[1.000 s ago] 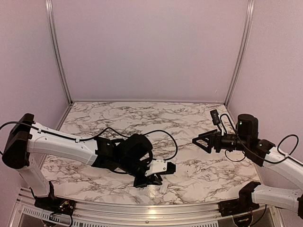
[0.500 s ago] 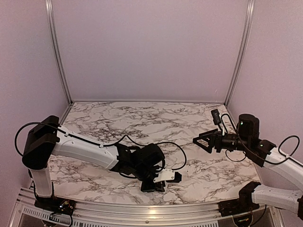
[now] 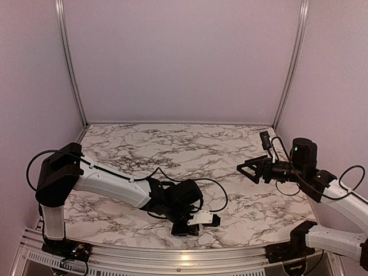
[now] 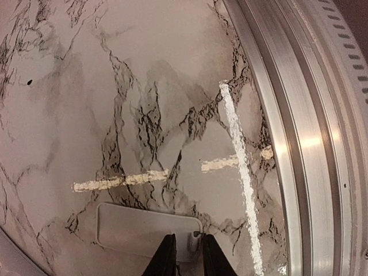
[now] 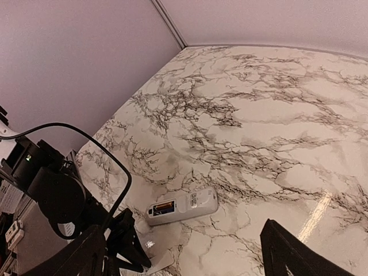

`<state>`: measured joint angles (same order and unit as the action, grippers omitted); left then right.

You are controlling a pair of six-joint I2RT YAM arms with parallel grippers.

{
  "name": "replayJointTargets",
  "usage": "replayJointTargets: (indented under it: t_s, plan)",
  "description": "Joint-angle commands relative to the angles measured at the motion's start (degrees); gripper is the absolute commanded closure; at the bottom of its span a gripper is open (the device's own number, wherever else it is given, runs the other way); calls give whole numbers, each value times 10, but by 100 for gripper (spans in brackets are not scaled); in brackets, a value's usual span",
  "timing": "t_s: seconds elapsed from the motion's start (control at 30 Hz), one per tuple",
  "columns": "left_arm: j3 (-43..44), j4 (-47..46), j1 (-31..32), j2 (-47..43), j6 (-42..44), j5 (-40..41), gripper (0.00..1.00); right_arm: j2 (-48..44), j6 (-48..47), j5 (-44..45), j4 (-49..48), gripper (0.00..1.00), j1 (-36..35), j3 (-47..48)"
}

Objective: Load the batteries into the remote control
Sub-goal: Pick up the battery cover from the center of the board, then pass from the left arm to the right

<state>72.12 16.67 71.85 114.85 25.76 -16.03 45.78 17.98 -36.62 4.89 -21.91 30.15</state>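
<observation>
At the near edge of the desk (image 4: 86, 86), my left claw (image 4: 187, 237) sits low over a flat pale plate (image 4: 138, 227).
Its fingers are narrowed to a slim gap at the plate's edge; whether they pinch it I cannot tell. The remote control (image 5: 183, 207) lies flat on the marble near that claw, its bay open with golden-brown batteries (image 5: 163, 207) showing inside, too small to count. My right claw (image 3: 247, 171) hangs in the air well apart, spread wide and holding nothing.
</observation>
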Motion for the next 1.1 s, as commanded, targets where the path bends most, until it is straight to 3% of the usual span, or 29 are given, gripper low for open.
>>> replayJointTargets:
  t_s: [0.0,0.27,0.4,0.63,0.73,0.9,1.07]
  plan:
    - [13,17,3,24,10,-4,84,-4,-1,-2,9,8,7,5]
    - [19,29,4,9,12,-12,100,0,-8,-3,11,8,7,8]
    - [30,54,4,-25,10,-33,100,4,-14,-9,6,10,7,7]
    - [62,120,-18,-145,1,-164,100,21,-41,-95,-41,16,6,14]
    - [78,140,-37,-192,-7,-239,100,28,-27,-171,-114,16,-1,11]
    - [86,147,-57,-256,-17,-336,100,31,-30,-211,-186,17,-69,22]
    - [82,168,-69,-290,-24,-409,100,35,-132,-189,-103,17,-165,83]
